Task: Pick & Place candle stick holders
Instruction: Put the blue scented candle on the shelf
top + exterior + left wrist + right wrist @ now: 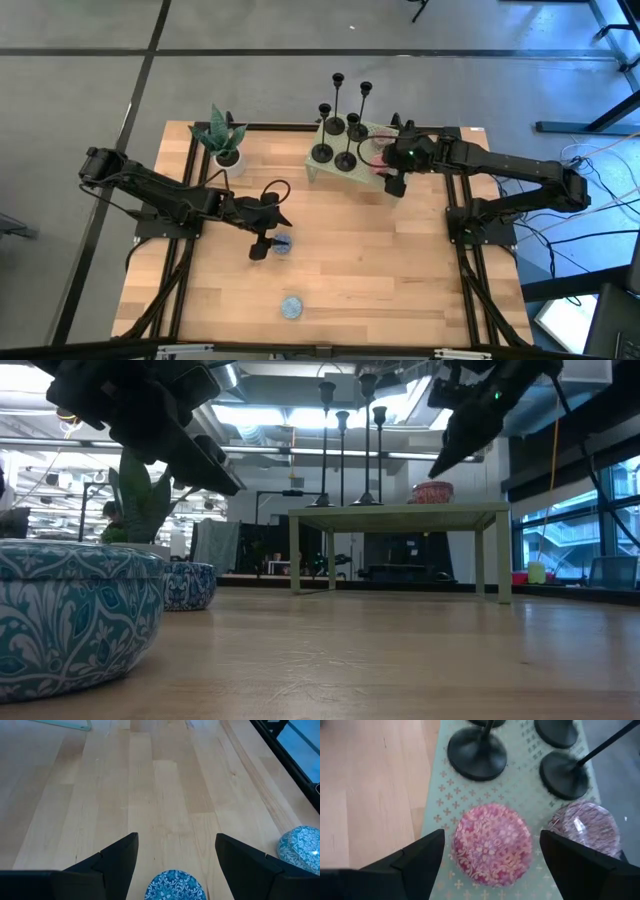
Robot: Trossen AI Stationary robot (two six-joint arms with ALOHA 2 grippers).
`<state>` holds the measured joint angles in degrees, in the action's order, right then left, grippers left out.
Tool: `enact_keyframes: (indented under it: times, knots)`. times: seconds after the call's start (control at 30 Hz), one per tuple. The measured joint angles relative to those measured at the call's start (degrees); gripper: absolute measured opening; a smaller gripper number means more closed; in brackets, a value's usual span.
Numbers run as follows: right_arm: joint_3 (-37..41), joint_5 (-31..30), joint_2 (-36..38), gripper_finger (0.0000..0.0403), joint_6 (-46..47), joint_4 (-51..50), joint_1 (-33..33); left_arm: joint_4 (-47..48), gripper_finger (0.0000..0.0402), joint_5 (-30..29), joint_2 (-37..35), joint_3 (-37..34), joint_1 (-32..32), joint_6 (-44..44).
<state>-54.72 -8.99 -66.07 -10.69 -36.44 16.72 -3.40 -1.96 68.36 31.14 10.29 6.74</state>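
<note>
Fingers of right gripper apart, pink patterned round tin between them, black round candlestick bases beyond. Left gripper apart over blue patterned round tin.

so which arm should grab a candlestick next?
Right, probably. The right gripper hangs open at the small green table holding the candle stick holders; the left gripper is over a blue tin mid-table.

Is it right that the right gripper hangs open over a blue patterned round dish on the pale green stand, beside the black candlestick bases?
Not quite: the round dish under the open right gripper is pink patterned, not blue, as the right wrist view shows. It does sit on the pale green stand, beside the black candlestick bases.
</note>
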Motion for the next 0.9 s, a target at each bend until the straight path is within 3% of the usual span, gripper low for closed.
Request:
enact_keyframes:
  times: [0.23,0.33,0.53,0.77,0.9]
  knots:
    - [-8.8,0.5,0.2,0.0328,6.1,-9.4,-2.3,0.1,0.0263,0.0,0.0,0.0,0.0,0.0]
    - [-10.3,2.4,0.2,0.0309,8.8,-14.6,-4.2,0.1,0.0263,0.0,0.0,0.0,0.0,0.0]
    - [-7.8,2.3,0.3,0.0191,11.5,-18.3,-7.2,0.1,0.0263,0.0,0.0,0.0,0.0,0.0]
    - [-1.5,-6.0,0.1,0.0027,13.3,-16.5,-6.0,0.1,0.0263,0.0,0.0,0.0,0.0,0.0]
    - [0.6,-6.4,0.1,0.0014,13.3,-12.7,-5.2,0.2,0.0263,0.0,0.0,0.0,0.0,0.0]
